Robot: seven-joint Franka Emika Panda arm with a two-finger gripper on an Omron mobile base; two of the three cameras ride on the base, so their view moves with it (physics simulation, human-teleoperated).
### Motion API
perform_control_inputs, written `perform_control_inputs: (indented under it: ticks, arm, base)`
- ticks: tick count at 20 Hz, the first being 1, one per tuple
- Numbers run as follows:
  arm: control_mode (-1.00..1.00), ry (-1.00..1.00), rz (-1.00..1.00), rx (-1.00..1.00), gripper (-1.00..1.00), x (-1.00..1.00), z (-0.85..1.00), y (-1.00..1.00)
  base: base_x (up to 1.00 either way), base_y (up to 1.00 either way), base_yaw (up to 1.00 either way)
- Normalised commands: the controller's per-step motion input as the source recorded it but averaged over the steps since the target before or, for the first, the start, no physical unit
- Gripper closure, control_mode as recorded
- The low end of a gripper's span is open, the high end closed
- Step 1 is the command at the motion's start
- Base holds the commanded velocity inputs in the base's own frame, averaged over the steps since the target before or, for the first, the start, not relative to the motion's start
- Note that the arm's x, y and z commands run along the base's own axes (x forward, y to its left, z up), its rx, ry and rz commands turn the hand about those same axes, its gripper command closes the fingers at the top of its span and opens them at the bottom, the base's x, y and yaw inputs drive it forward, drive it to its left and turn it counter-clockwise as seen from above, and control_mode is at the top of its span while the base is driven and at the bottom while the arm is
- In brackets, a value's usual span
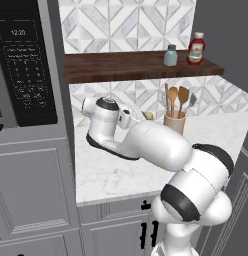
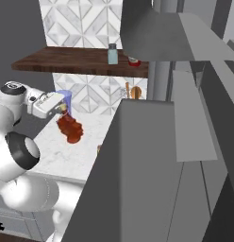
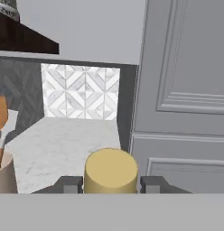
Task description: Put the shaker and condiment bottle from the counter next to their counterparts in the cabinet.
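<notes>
Red-orange condiment bottle [image 2: 70, 127] in tool [image 3: 111, 184], utensil crock [image 1: 175, 122] beside

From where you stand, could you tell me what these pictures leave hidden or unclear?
- Condiment bottle: in the hand view its tan cap hides the body, between the gripper fingers.
- Squat red bottle: in the right base view a grey panel covers most of it.
- Shaker: in the left base view the arm nearly hides it.

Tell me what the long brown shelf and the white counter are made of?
The shelf looks like dark wood with a dull finish: brown with faint grain streaks. The counter looks like polished marble or stone: white with thin grey veins. Everything is rendered, so that is only how they look.
</notes>
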Motion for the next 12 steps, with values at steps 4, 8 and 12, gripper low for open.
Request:
perform_control_inputs:
  ticks: [4,8,12]
  arm:
    - [-1.00,0.00,0.23,0.00,1.00,-0.14,0.54,0.00]
    - [-1.00,0.00,0.26,0.00,1.00,-0.25,0.43,0.00]
    - [-1.00,0.00,0.27,0.00,1.00,-0.40,0.35,-0.06]
  base:
    - [0.00,0.00,0.00]
    - [0.00,0.00,0.00]
    - [0.00,0.00,0.00]
